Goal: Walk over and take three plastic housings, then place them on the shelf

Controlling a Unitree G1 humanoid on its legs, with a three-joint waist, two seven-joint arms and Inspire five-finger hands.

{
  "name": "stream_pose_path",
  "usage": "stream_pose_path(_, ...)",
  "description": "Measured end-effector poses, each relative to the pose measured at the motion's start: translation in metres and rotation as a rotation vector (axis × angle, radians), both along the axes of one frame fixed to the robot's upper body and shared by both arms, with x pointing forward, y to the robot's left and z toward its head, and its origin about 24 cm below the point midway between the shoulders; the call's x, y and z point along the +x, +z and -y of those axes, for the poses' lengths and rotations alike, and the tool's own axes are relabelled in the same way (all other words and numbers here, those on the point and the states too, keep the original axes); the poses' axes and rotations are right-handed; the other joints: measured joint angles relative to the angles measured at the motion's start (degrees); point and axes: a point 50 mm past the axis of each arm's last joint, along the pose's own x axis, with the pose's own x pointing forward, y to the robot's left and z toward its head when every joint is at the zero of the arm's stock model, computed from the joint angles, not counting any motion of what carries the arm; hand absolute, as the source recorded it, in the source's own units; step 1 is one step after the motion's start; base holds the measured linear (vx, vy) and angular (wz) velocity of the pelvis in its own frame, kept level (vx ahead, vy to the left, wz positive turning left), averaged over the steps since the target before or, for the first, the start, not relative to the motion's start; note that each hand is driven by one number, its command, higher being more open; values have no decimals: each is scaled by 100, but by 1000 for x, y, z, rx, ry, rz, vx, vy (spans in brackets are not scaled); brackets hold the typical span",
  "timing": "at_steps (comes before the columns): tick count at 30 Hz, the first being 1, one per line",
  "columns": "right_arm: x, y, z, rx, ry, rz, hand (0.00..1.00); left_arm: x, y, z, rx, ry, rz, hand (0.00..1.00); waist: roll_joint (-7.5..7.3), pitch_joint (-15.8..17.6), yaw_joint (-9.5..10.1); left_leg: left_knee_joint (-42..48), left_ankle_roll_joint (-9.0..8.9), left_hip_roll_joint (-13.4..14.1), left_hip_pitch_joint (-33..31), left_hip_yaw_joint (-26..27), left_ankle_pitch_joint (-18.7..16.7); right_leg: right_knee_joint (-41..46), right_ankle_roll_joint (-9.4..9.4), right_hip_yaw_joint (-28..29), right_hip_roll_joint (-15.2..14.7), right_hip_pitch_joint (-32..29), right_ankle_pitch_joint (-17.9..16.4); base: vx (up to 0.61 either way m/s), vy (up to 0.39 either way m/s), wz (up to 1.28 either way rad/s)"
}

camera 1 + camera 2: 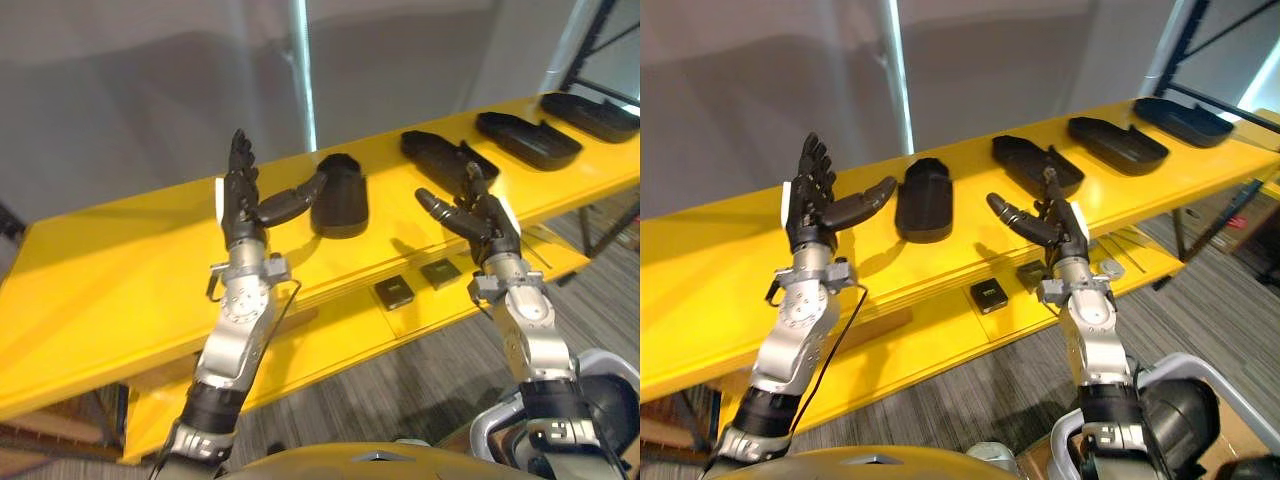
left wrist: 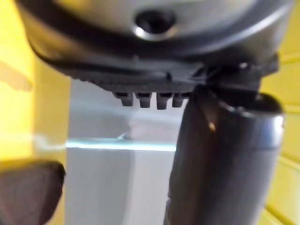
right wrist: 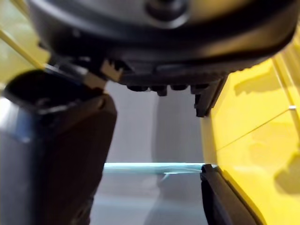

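Observation:
Several black plastic housings lie in a row on the yellow shelf top (image 1: 120, 260): a rounded one (image 1: 340, 195) in the middle, a long one (image 1: 445, 158) to its right, then two more (image 1: 528, 138) (image 1: 592, 115) further right. My left hand (image 1: 240, 205) is raised over the shelf just left of the rounded housing, fingers straight up and thumb pointing at it, holding nothing. My right hand (image 1: 480, 222) hovers in front of the long housing, fingers straight, empty. The rounded housing (image 2: 28, 192) shows past the left hand in its wrist view.
Two small dark square parts (image 1: 394, 293) (image 1: 440, 273) lie on the lower yellow ledge (image 1: 340, 345) in front. A grey wall stands behind the shelf. Grey carpet floor (image 1: 400, 400) lies below, and a dark rack frame (image 1: 600, 40) rises at the far right.

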Motion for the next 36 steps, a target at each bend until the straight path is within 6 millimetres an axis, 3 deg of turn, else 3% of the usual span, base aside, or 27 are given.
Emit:
stream_pose_path(5, 25, 3, 34, 37, -151, -72, 100, -17, -6, -34, 7, 23, 22, 100, -129, 62, 383, 7, 26, -60, -68, -407, 89, 11, -61, -365, -18, 197, 30, -11, -3, 45)
stream_pose_path(9, 45, 27, 57, 122, -199, -52, 100, -30, 5, -44, -17, -12, 127, 100, -112, 331, 651, 19, 66, -87, -240, -735, 187, 125, -111, -640, -30, 191, -20, -53, 7, 38)
stream_pose_path(12, 59, 56, 69, 134, -214, -9, 100, -31, 9, -46, -18, -76, 157, 100, -29, 668, 757, 16, 65, -62, -390, -838, 261, 211, -134, -781, -22, 100, -80, -131, -9, 26)
stream_pose_path(16, 75, 116, 84, 178, -212, 87, 100, -31, 14, -44, -44, -192, 201, 100, 101, 1266, 919, 21, 9, -10, -712, -896, 309, 363, -133, -791, -16, -265, -73, -121, -2, 11)
stream_pose_path(19, 79, 137, 87, 198, -198, 107, 100, -31, 16, -41, -40, -258, 212, 100, 149, 1548, 981, 25, 52, 3, -848, -966, 479, 542, -167, -783, -12, -451, -93, -33, -18, 4)
stream_pose_path(25, 82, 144, 87, 218, -193, 89, 100, -25, 19, -34, -16, -313, 218, 100, 155, 1881, 1077, 31, 100, 7, -1018, -1006, 572, 1002, -226, -778, -107, -791, -262, 19, -28, 2)
stream_pose_path(29, 85, 162, 84, 225, -168, 118, 100, -25, 21, -32, -8, -324, 229, 100, 156, 1962, 1076, 31, 85, 7, -1006, -994, 559, 1333, -252, -759, -172, -924, -476, 18, -66, 1)
stream_pose_path(36, 86, 165, 82, 219, -119, 129, 100, -25, 22, -31, -23, -351, 233, 100, 181, 2031, 1192, 31, -8, 56, -1003, -1007, 528, 1913, -322, -765, -234, -1150, -845, -14, -79, 1)
